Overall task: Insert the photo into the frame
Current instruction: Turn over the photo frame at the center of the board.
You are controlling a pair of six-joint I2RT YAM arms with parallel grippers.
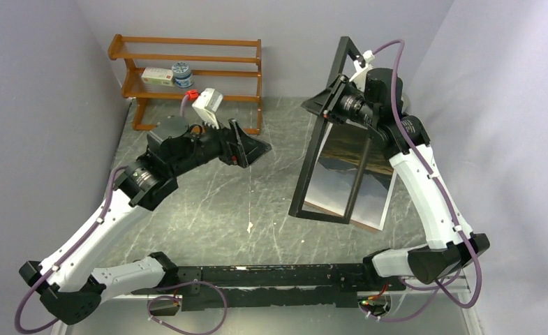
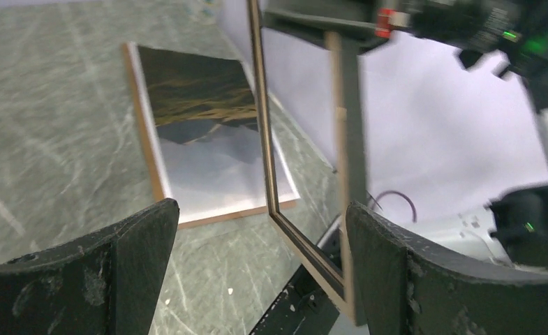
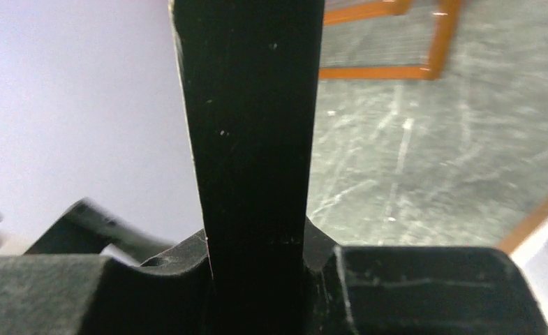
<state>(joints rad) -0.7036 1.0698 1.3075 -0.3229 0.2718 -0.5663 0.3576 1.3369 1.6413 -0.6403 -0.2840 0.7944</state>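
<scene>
The photo [image 2: 201, 132] is lying face up on a brown board [image 2: 147, 132] on the bench [image 1: 208, 195]. The frame [image 3: 250, 125] is tilting up over it, the right gripper [image 3: 253, 279] clamping its jaws on a black edge. The left gripper [image 2: 257, 279] is hovering nearby, jaws wide apart.

Soft, even light falls on my table [image 1: 208, 195], shadows faint. My left wrist view smears at its right; the frame [image 3: 246, 139] looms dark, soft-edged, close-up.
</scene>
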